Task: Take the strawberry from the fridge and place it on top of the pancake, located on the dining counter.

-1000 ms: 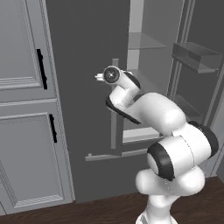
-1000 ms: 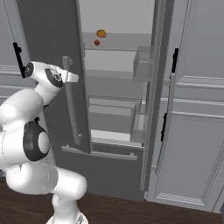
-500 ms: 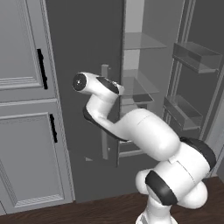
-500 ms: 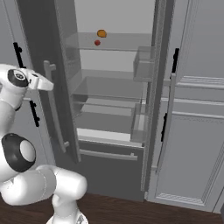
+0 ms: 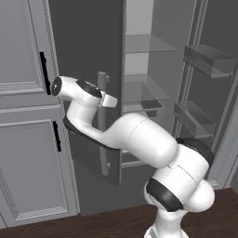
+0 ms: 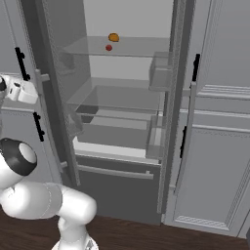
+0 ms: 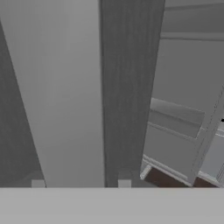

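Kitchen fridge [image 6: 122,97] open, strawberry [image 6: 109,48] beside the orange food [image 6: 114,37]; end effector [image 5: 108,100] grip unclear, door could swing shut.

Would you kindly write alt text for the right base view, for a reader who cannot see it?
The fridge stands open, with the strawberry on its top glass shelf beside an orange-yellow food item. The robot's white arm rises at lower left, beside the open left door.
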### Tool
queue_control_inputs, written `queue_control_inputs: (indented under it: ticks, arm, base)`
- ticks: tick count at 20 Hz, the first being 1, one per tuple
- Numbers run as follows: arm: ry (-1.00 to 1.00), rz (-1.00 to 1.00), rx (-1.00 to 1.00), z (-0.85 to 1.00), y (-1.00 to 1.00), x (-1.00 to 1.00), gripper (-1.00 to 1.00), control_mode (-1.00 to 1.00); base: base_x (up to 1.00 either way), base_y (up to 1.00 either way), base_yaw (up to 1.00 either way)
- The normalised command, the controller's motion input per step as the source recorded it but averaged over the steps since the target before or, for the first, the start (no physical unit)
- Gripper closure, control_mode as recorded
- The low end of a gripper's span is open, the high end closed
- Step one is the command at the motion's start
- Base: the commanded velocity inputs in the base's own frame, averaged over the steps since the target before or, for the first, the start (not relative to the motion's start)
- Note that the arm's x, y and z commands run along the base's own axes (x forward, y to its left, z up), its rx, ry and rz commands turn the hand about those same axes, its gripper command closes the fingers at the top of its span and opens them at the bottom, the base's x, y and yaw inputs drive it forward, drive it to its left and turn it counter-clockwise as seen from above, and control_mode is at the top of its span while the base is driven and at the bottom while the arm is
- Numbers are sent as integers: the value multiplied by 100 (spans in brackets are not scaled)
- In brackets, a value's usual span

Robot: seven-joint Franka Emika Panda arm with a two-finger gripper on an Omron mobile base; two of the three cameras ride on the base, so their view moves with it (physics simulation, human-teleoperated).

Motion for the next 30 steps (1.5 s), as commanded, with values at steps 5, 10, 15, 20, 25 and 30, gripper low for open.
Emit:
queue_control_inputs:
  ticks: [5, 10, 15, 20, 25, 30]
  arm:
    - [1, -4, 4, -2, 1, -18, -100, -100]
    - [3, 0, 13, -5, 7, -2, -100, -100]
    - [1, 6, 3, -5, 15, -4, -100, -100]
    - [2, 27, 6, -6, -10, -77, -100, -100]
    - [0, 30, 19, 0, -63, -100, -100, -100]
    - [0, 38, 27, 0, -68, -89, -100, -100]
  base:
    - [0, 0, 0]
    - [0, 0, 0]
    - [0, 0, 0]
    - [0, 0, 0]
    - [0, 0, 0]
    - [0, 0, 0]
